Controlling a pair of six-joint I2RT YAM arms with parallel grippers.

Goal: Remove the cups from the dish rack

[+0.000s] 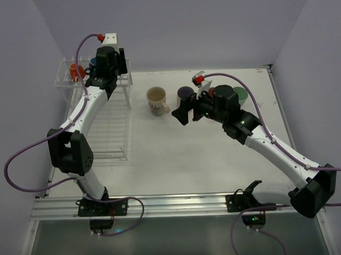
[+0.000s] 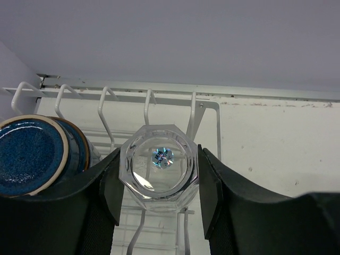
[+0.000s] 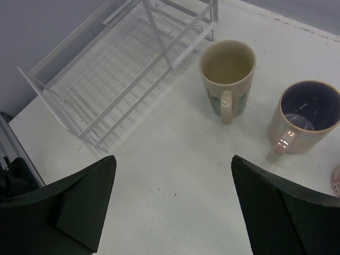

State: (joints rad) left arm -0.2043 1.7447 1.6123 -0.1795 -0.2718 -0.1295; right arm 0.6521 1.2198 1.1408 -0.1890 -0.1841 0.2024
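Pale lavender walls (image 1: 172, 26) enclose a white surface (image 1: 177, 166).

Top external view: the dish rack (image 1: 116, 132) stands at the far left of the surface. An orange mug (image 1: 76, 71) and a dark blue mug (image 1: 93, 62) sit on its raised upper shelf. The left gripper (image 1: 104, 68) is at that shelf, just beside the dark blue mug. A cream mug (image 1: 156, 100), a purple-lined mug (image 1: 185, 93) and a green mug (image 1: 240, 93) stand upright on the surface, off the rack. The right gripper (image 1: 181, 111) hovers near the cream mug.

Left wrist view: the fingers (image 2: 114, 186) flank a clear octagonal piece (image 2: 159, 164), one close on each side; they grip it. The dark blue mug lies to the left, in front of white wire pegs (image 2: 106, 106).

Right wrist view: the fingers are spread wide and hold nothing. The cream and purple-lined mugs stand apart, beside the rack's lower tray.
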